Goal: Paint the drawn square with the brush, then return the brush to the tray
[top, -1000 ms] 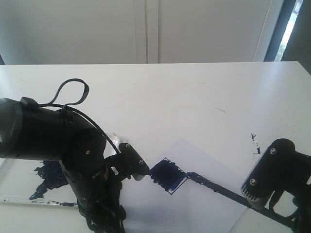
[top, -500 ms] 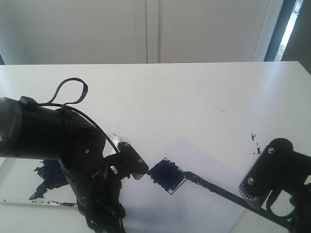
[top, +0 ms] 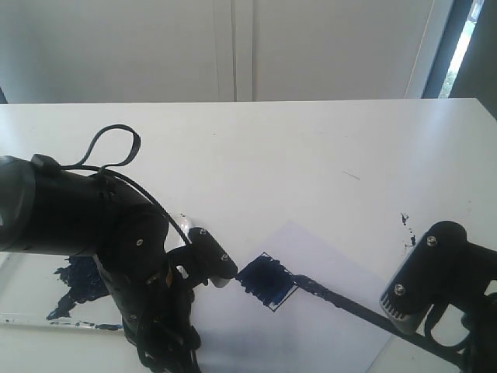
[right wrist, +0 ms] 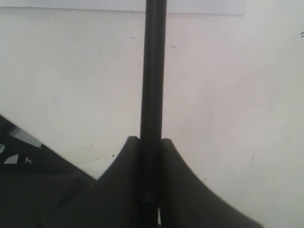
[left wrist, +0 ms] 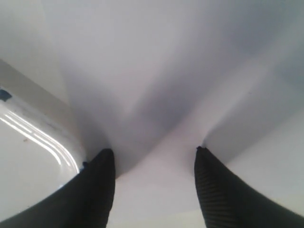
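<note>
The drawn square [top: 268, 281] on the white paper [top: 326, 334] is largely filled with dark blue paint. The brush [top: 349, 306], a long black stick, lies low across the paper with its tip at the square's right edge. My right gripper [top: 415, 326] is shut on the brush's handle at the paper's right; the right wrist view shows the brush [right wrist: 154, 71] clamped between its fingers [right wrist: 150, 142]. My left gripper [top: 213, 268] stands just left of the square, open, both fingertips down on the white surface [left wrist: 154, 156]. The tray [top: 31, 299] with its blue blotch sits far left, partly behind the left arm.
Dark paint specks [top: 404, 221] mark the white table right of the paper. The bulky left arm [top: 93, 233] with a looped cable covers the front left. The tray's shiny rim [left wrist: 47, 147] lies close beside the left finger.
The right gripper has slid slightly left, pushing the brush tip closer against the square. The left arm has stayed in place.
</note>
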### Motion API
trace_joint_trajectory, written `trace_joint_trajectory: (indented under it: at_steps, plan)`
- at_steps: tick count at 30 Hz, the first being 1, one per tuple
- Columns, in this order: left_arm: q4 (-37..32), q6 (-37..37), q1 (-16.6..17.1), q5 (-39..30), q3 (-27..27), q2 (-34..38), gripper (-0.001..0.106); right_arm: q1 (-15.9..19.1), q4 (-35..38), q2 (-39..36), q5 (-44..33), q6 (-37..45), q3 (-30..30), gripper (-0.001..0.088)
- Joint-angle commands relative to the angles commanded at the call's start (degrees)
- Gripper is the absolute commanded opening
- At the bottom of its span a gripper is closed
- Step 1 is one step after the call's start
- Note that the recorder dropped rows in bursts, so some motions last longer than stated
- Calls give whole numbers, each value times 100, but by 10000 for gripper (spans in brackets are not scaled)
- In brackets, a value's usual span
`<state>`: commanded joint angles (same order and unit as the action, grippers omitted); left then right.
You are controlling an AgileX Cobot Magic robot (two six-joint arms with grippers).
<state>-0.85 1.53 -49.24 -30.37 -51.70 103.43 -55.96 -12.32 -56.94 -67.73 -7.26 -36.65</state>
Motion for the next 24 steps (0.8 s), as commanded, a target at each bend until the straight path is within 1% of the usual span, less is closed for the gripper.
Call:
trace_joint_trajectory:
  at_steps: [7,12,24]
  plan:
    - [0,0,0,0,0,0,560,0,215,0,20,93,0,0]
    - [0,0,0,0,0,0,560,0,241,0,40,110,0,0]
    - [0,0,0,0,0,0,560,0,74,0,26,63,0,0]
